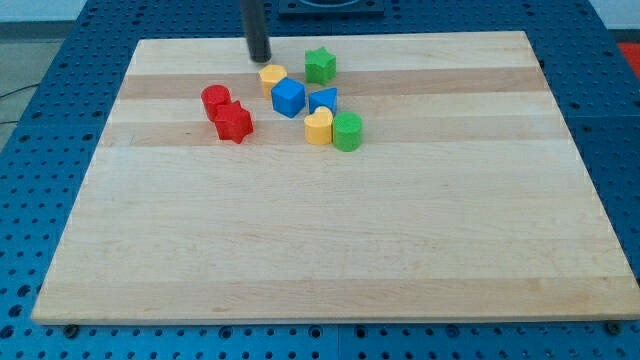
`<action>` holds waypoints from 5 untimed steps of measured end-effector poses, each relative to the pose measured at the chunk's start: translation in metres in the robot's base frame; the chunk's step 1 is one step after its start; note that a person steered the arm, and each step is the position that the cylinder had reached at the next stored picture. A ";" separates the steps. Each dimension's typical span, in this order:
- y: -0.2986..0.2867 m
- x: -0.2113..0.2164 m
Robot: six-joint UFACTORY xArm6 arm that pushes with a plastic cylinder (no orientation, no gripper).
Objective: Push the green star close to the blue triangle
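The green star [320, 65] sits near the view's top, just up and left of the blue triangle [324, 99], with a small gap between them. My tip [259, 59] stands on the board to the left of the green star, just up and left of a yellow pentagon block [272, 76]. The rod rises out of the view's top.
A blue cube [288, 97] lies left of the blue triangle. A yellow heart [318, 127] and a green cylinder [347, 131] sit below the triangle. A red cylinder [215, 100] and a red star [234, 123] lie to the left. The wooden board [330, 240] rests on a blue perforated table.
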State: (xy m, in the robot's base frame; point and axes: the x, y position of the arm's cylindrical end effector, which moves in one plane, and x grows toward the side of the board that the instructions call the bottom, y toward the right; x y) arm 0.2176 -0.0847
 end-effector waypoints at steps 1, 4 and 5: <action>0.055 0.005; 0.153 -0.017; 0.085 -0.003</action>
State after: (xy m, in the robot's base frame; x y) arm 0.2146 0.0001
